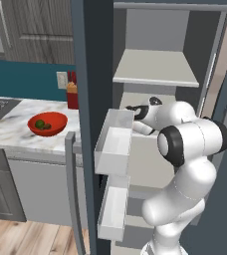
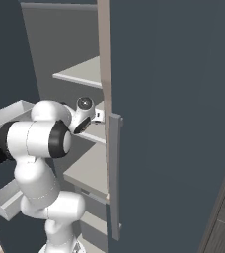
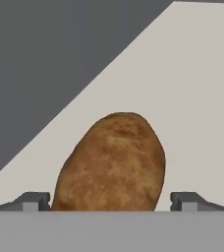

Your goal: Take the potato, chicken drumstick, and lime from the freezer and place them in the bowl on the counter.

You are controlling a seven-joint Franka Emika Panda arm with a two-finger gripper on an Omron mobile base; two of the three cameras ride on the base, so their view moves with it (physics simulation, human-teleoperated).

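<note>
- In the hand view the potato (image 3: 111, 165) lies low and centre on the pale freezer shelf (image 3: 197, 98), between the spread fingertips (image 3: 33, 201) of the gripper (image 3: 111, 202), released and not yet grasping it.
- The arm (image 1: 190, 144) reaches from lower right into the freezer (image 1: 155, 69).
- Far left, the bowl (image 1: 48, 123) on the counter (image 1: 16, 130) already holds the lime (image 1: 39, 123) and something darker, likely the drumstick; the potato is left.

Potato (image 3: 111, 165): mottled tan-brown skin with darker russet speckling. It lies on a pale grey freezer shelf (image 3: 197, 98); the wall behind is dark slate grey. Bowl (image 1: 48, 124): glossy red, with a dark green lime (image 1: 39, 123) inside. Counter (image 1: 16, 130): white-grey marbling over dark grey cabinets. Backsplash (image 1: 21, 77): teal. Door bins (image 1: 114, 144): clear, pale. Floor (image 1: 31, 239): light wood planks.
</note>
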